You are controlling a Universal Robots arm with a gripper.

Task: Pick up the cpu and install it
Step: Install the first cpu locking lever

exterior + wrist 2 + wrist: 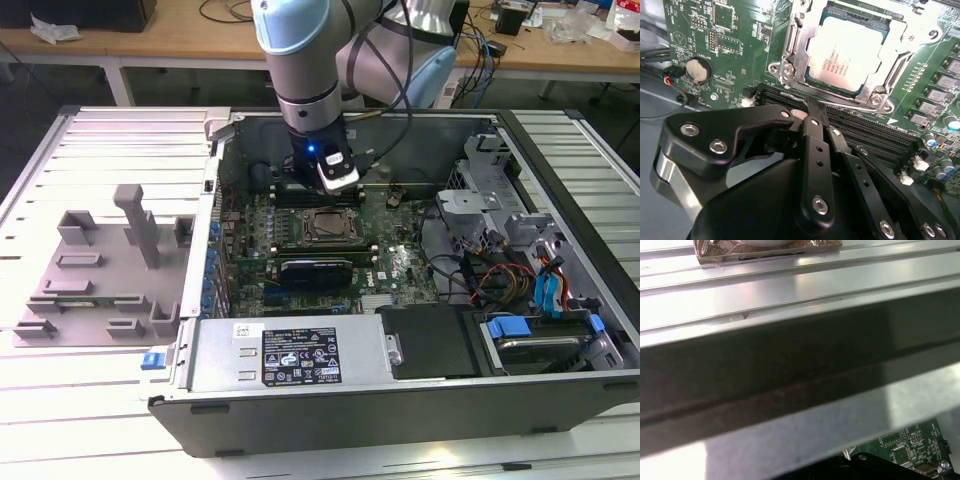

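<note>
Here the grey arm reaches straight down into the open computer case (560, 395).
Its black gripper (807, 107), fingers pinched together empty, hovers beside the silvery square cpu (847, 52) seated in its socket.

Silvery-white top plate on the cpu (847, 55), ringed by a bright metal socket frame (792, 47). The motherboard (700, 30) is deep green, dotted with white print. The gripper (812, 112) is matte black with shiny silver screws. In the exterior view, the arm (300, 45) shows pale blue and grey, and the grey tray (100, 275) sits plain.
</note>
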